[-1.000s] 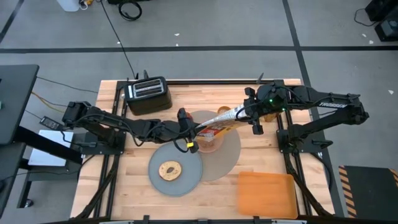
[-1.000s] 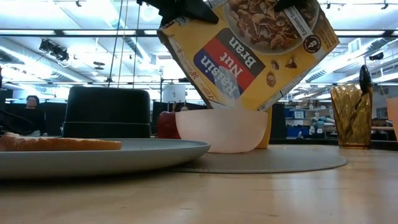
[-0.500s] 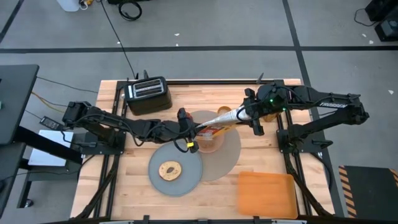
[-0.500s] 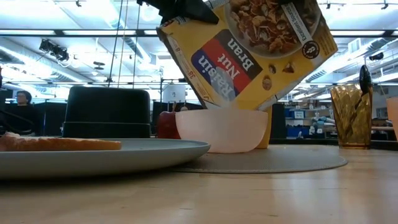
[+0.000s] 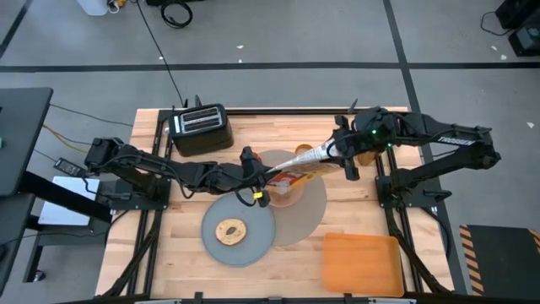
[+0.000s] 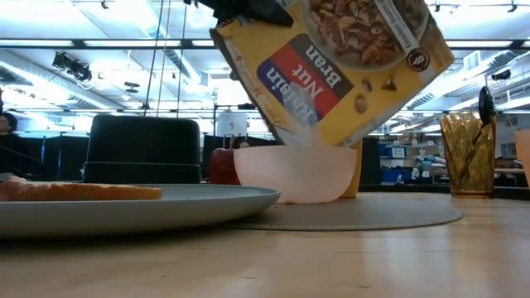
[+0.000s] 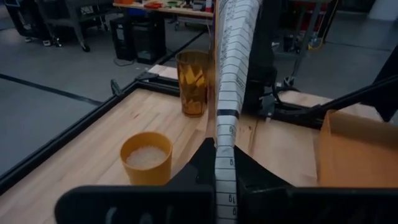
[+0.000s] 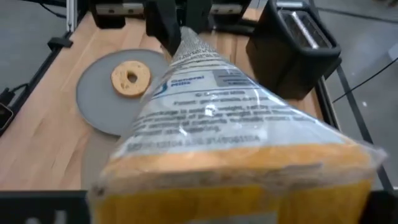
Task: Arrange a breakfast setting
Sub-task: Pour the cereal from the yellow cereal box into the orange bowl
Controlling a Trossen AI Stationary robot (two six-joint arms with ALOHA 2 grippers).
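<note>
A yellow cereal box (image 6: 331, 70) hangs tilted over the translucent pink bowl (image 6: 294, 172), its lower corner just above the rim. The bowl stands on the round taupe mat (image 5: 310, 211). My left gripper (image 5: 263, 177) is shut on the box's low, flattened end. My right gripper (image 5: 339, 155) holds the raised, wide end. The grey plate (image 5: 239, 232) with the bagel (image 5: 229, 230) overlaps the mat's near left edge. A red apple (image 6: 222, 165) stands behind the bowl. The small orange cup (image 7: 146, 158) stands on the table by the mat's far right. My left gripper pinches the box's thin flattened end (image 7: 225, 177) between its two fingers. It comes nearly level from the table's left. The box rises away from the fingers, clear of the table. My right gripper has the box's wide raised end (image 8: 236, 180) between its fingers, slanting down from the table's right. The box itself hides the pads.
A black toaster (image 5: 201, 128) stands at the far left. An orange tray (image 5: 361, 263) lies at the near right. An amber tumbler (image 6: 468, 153) with a utensil in it stands at the right, beyond the mat.
The box's raised end has gone up a little with my right gripper, so the box leans slightly steeper over the bowl. Its low end has stayed in my left gripper.
</note>
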